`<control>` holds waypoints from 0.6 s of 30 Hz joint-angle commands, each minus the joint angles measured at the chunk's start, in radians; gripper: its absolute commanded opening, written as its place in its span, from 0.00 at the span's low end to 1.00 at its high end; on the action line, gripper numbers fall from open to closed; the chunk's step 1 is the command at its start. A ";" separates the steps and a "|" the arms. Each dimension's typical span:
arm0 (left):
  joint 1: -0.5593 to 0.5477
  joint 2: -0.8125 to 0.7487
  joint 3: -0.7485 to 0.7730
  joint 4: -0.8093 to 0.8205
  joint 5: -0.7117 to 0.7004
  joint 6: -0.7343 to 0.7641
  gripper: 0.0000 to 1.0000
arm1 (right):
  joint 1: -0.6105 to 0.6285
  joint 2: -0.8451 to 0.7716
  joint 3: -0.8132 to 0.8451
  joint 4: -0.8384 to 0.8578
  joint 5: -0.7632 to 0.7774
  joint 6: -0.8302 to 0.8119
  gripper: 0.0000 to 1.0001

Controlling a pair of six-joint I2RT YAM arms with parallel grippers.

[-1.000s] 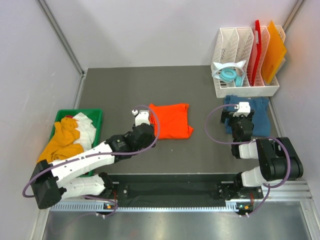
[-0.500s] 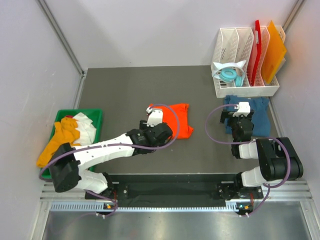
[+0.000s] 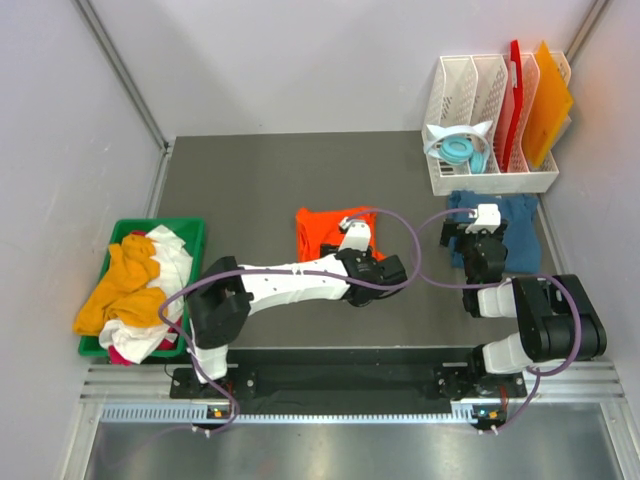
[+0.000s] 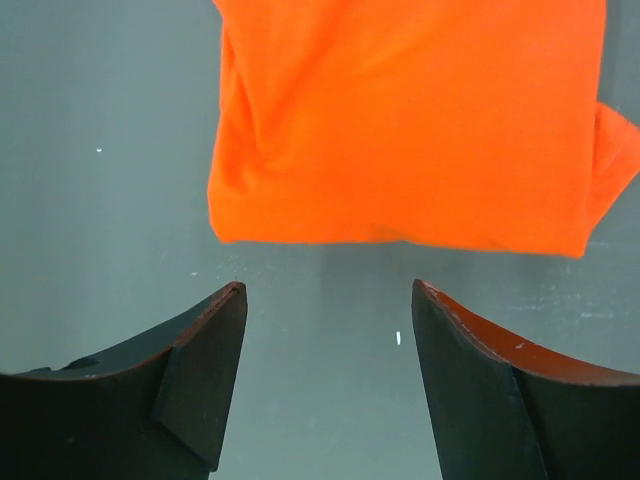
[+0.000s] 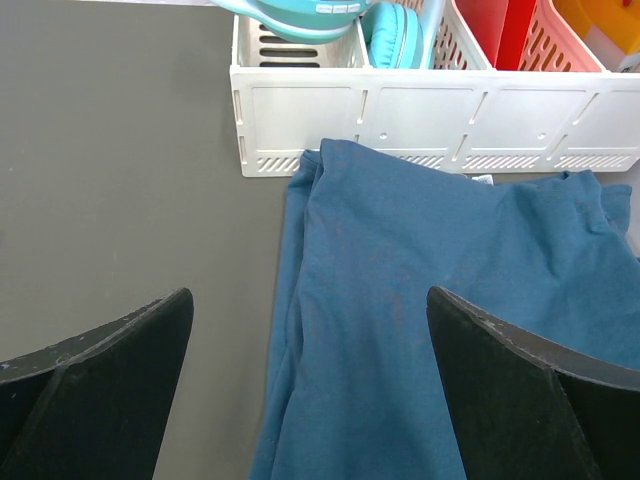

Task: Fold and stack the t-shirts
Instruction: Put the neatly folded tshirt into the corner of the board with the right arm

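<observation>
A bright orange t-shirt (image 3: 320, 228) lies folded at the middle of the table, its right part hidden under my left arm. In the left wrist view the orange t-shirt (image 4: 410, 120) fills the top. My left gripper (image 4: 325, 290) is open over bare table just short of the shirt's near edge, with nothing between its fingers. From above, the left gripper (image 3: 358, 250) sits at the shirt's right side. A dark teal-blue t-shirt (image 3: 522, 238) lies at the right, in front of the rack. My right gripper (image 5: 308, 295) hovers open above the blue t-shirt (image 5: 430, 330) and holds nothing.
A green bin (image 3: 192, 226) at the left holds a heap with a yellow-orange shirt (image 3: 125, 290) and a white one (image 3: 172, 258). A white rack (image 3: 490, 180) at the back right holds red and orange boards and teal headphones (image 3: 460, 150). Walls close in on both sides.
My left arm has swung right across the orange t-shirt, from its left edge to its right side, and its jaws have opened wider. The right arm has not moved.
</observation>
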State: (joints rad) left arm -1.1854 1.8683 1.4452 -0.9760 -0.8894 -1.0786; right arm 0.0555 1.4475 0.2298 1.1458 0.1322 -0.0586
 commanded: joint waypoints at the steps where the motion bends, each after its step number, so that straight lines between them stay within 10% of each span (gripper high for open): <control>1: 0.006 -0.113 -0.018 -0.017 -0.065 -0.133 0.72 | -0.011 0.002 0.026 0.054 -0.019 0.014 1.00; 10: 0.006 -0.204 -0.062 -0.024 -0.108 -0.195 0.74 | -0.014 -0.050 0.042 -0.004 -0.171 -0.050 1.00; 12: 0.007 -0.195 -0.036 -0.094 -0.115 -0.272 0.97 | -0.010 -0.129 0.126 -0.229 -0.195 -0.070 1.00; 18: 0.006 -0.216 -0.051 0.011 -0.094 -0.129 0.99 | 0.027 -0.127 0.503 -0.832 -0.135 -0.154 1.00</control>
State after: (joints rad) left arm -1.1809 1.6928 1.3952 -1.0626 -0.9741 -1.3106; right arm 0.0719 1.3384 0.5228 0.6636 0.0124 -0.1394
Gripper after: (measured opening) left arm 0.987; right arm 0.996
